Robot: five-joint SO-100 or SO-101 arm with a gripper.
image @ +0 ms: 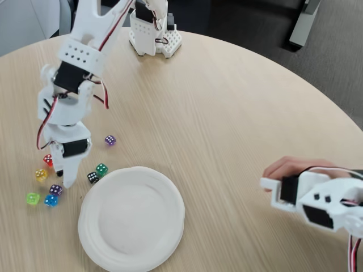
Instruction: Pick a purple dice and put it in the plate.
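Observation:
A purple dice point(55, 190) lies on the wooden table just left of and below my gripper point(68, 180), which points down at a slant and hovers close beside it. From this angle I cannot tell how the jaws stand, and nothing shows between them. Another purple die point(110, 140) sits apart, up and to the right of the gripper. The white paper plate point(170, 226) lies to the right of the gripper, with nothing in it.
Other dice cluster around the gripper: red point(48, 159), yellow point(41, 174), lime point(33, 198), blue point(51, 200), green point(101, 169) and a dark one point(92, 177) at the plate's rim. The arm's base point(154, 37) stands at the back. A person's hand point(286, 167) holds a second white arm point(323, 201) at lower right.

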